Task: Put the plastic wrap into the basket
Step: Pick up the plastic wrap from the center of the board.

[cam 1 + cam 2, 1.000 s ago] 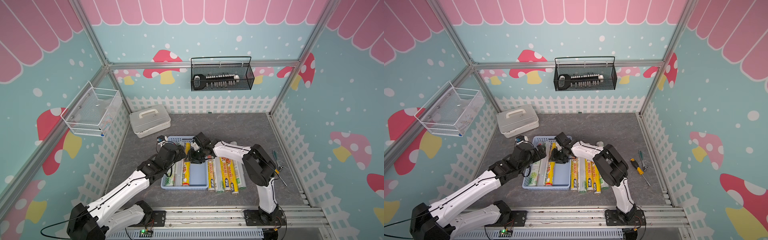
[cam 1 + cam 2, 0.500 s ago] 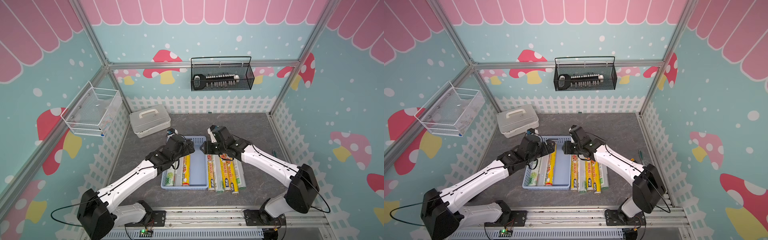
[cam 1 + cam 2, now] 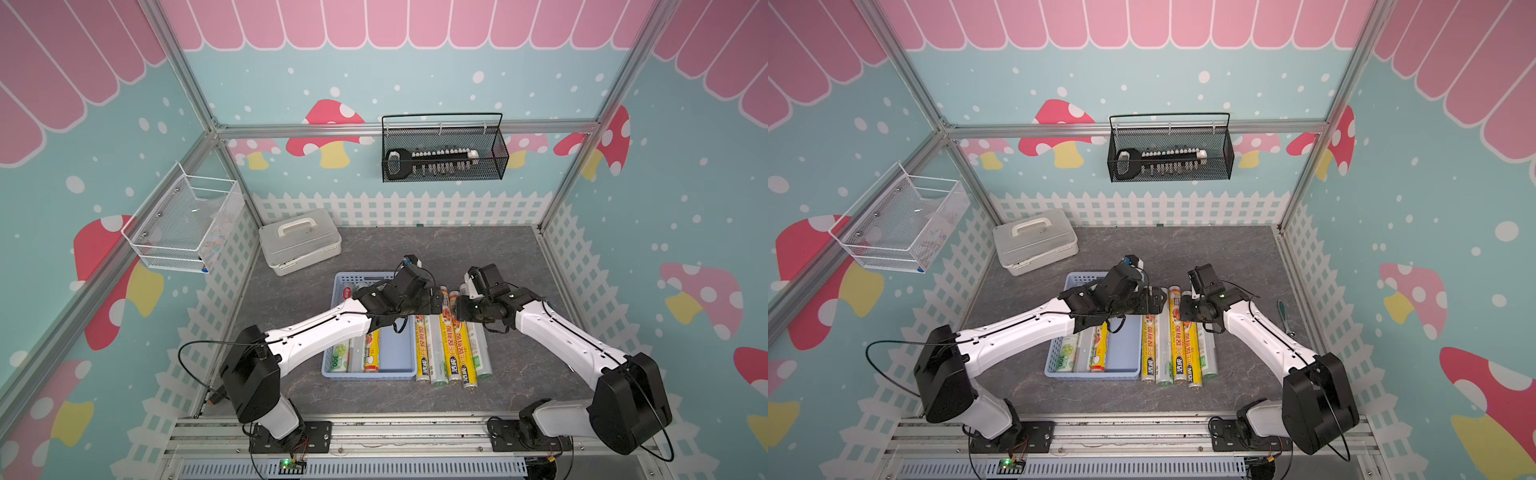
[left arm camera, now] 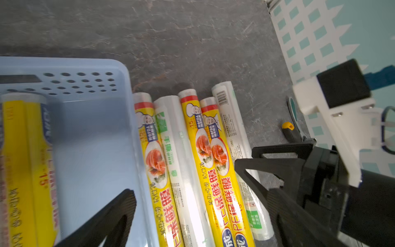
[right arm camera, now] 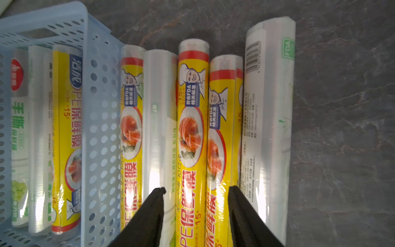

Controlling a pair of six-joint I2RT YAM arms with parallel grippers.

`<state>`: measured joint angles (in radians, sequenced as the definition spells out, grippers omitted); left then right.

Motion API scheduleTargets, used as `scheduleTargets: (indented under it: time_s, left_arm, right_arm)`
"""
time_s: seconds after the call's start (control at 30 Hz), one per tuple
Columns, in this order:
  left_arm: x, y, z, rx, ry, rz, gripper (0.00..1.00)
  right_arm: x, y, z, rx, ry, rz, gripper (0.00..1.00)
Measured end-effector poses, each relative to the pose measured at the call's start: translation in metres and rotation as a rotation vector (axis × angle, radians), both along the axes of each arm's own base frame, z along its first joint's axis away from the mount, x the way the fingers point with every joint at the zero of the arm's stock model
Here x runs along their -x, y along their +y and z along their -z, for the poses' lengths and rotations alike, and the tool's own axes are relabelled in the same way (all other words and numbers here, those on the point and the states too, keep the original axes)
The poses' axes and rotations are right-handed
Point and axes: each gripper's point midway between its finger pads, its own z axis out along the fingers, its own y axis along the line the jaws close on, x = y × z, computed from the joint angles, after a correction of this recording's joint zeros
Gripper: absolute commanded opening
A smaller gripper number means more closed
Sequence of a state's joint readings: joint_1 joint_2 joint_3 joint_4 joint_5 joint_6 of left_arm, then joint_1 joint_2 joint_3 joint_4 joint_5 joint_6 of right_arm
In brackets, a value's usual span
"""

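Both arms have left the middle of the light blue slotted plastic basket (image 3: pixel 370 374) since a second ago: the right gripper (image 5: pixel 196 190) has swung out over the row of five slim plastic-wrap rolls (image 3: pixel 451 345) lying on the grey stone-patterned table (image 3: pixel 457 249) just beside the basket, and the left gripper (image 4: pixel 182 177) has slid across to the basket wall nearest that row. Three rolls already lie inside (a silvery roll with green print (image 5: pixel 19 128), a clear-looking roll (image 5: pixel 40 139) and a yellow roll (image 5: pixel 66 128)), so the step in hand looks like picking the fourth. The right gripper's fingers (image 5: pixel 149 224) stand partly apart with nothing in them, straddling from above the middle yellow roll (image 5: pixel 191 128) of the row and the edge of its yellow neighbour (image 5: pixel 222 139) on the side away from the basket; the left gripper is spread wide and empty, one finger over the basket's inside, the other over the row. The next move probably calls for centring on one roll, sinking the fingers into the narrow grooves beside it, then closing. Yellow labels read "PE保鲜膜", "符合FDA相关标准" and "15", with "洁成" in a blue oval; green "手撕" shows on silvery rolls, and the outermost silvery-white roll (image 5: pixel 269 107) carries a barcode and a boxed "FDA".
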<state>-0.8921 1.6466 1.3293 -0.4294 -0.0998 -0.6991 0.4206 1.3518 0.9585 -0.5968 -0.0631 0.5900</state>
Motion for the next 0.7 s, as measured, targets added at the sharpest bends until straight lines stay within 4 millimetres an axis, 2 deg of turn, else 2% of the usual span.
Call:
scheduleTargets:
  time_s: [0.2,0.43,0.7]
  left_arm:
    - [0.002,-0.033,0.008,-0.008,0.031,0.068,0.99]
    - [0.008,-0.055,0.017,-0.038,0.064,0.127,0.99]
    - [0.013,-0.056,0.032,-0.082,0.103,0.133,0.99]
  right_arm:
    - [0.004,-0.028,0.014,0.072,0.060,-0.008,0.51]
    - [0.006,-0.049,0.033,0.126,0.133,-0.027,0.51]
    - [0.010,-0.054,0.054,0.173,0.216,-0.087,0.53]
